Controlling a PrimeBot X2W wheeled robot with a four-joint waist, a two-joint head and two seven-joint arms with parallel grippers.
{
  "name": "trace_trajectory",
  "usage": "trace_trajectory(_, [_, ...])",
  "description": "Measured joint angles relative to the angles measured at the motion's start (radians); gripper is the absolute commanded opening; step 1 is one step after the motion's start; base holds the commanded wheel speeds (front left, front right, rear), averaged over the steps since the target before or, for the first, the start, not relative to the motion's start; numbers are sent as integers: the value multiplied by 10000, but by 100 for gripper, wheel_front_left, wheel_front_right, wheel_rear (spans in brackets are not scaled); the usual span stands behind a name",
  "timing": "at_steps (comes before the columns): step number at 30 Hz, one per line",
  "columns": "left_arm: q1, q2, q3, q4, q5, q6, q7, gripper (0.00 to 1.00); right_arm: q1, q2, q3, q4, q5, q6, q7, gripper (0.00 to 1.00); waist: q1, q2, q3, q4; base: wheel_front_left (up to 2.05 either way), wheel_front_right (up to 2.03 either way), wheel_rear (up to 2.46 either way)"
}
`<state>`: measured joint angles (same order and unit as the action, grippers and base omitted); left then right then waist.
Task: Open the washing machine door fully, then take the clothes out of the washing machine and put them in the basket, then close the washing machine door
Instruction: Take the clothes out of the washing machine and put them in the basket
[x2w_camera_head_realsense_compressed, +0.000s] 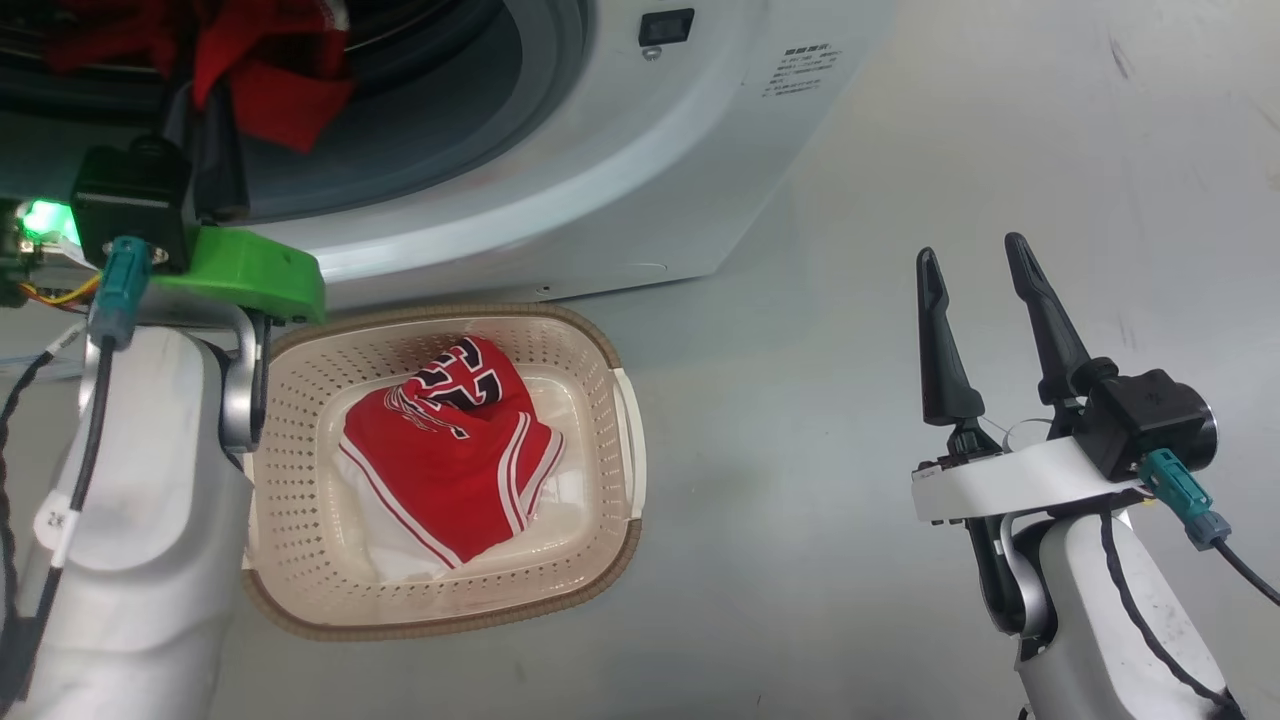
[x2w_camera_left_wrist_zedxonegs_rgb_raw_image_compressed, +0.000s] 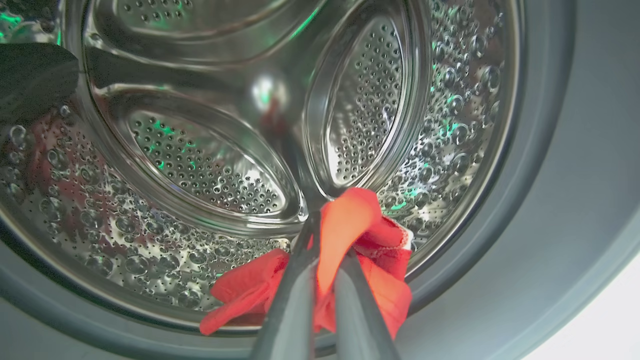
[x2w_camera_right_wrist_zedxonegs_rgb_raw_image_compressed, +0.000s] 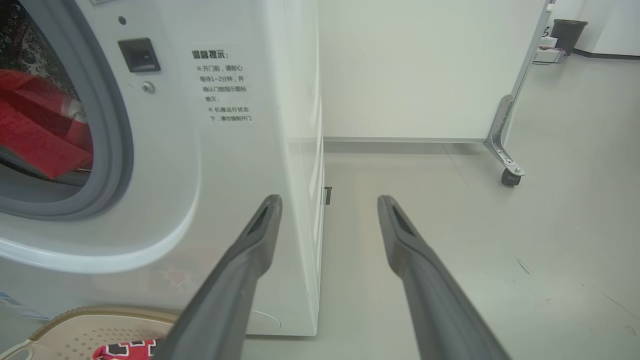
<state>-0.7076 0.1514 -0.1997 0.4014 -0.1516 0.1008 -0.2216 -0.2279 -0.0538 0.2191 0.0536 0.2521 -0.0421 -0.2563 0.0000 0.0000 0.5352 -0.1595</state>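
Well, my left end effector (x2w_camera_left_wrist_zedxonegs_rgb_raw_image_compressed: 327, 240) is inside the big white front-loading washing machine (x2w_camera_head_realsense_compressed: 650, 150), at the upper left of the head view. Its two long dark fingers (x2w_camera_left_wrist_zedxonegs_rgb_raw_image_compressed: 295, 300) are squeezed together on a soft red piece of clothing (x2w_camera_left_wrist_zedxonegs_rgb_raw_image_compressed: 350, 220). That cloth hangs at the bottom middle of the left wrist view, just inside the grey rubber ring (x2w_camera_left_wrist_zedxonegs_rgb_raw_image_compressed: 550, 150) and in front of the shiny steel drum (x2w_camera_left_wrist_zedxonegs_rgb_raw_image_compressed: 200, 160) with its little holes. Red cloth also shows in the round opening at the top left of the head view.

My right end effector (x2w_camera_head_realsense_compressed: 970, 250) is at the lower right of the head view, over the pale grey floor (x2w_camera_head_realsense_compressed: 800, 450). Its fingers are wide apart and empty.

The small cream plastic basket (x2w_camera_head_realsense_compressed: 300, 500), with holes in its sides and a brown woven rim, sits on the floor right in front of the machine, in the lower middle of the head view. A red sports garment (x2w_camera_head_realsense_compressed: 450, 460) with white stripes and dark letters lies inside it.
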Motion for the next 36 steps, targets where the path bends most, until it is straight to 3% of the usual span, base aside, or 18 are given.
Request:
trace_trajectory(9, [1417,-823,-303,-1649,-437,4,-186,0,467,-138,-234,-2,-148,2,0,100,0,0,-648,713,0,0,0])
trace_trajectory(21, [3258,-836,-594,-3377,-575,44,-261,0,833,-238,-334,2,-265,100,0,100,0,0,-1288,1486,0,0,0])
trace_trajectory(29, [5038,-838,-1085,-2694,-1030,44,276,0,848,-182,-111,31,-278,234,0,100,0,0,-1653,1529,0,0,0])
trace_trajectory(36, [5448,-844,-1505,-1814,-1122,-86,543,0,888,-157,-46,69,-278,313,0,100,0,0,-1807,1306,0,0,0])
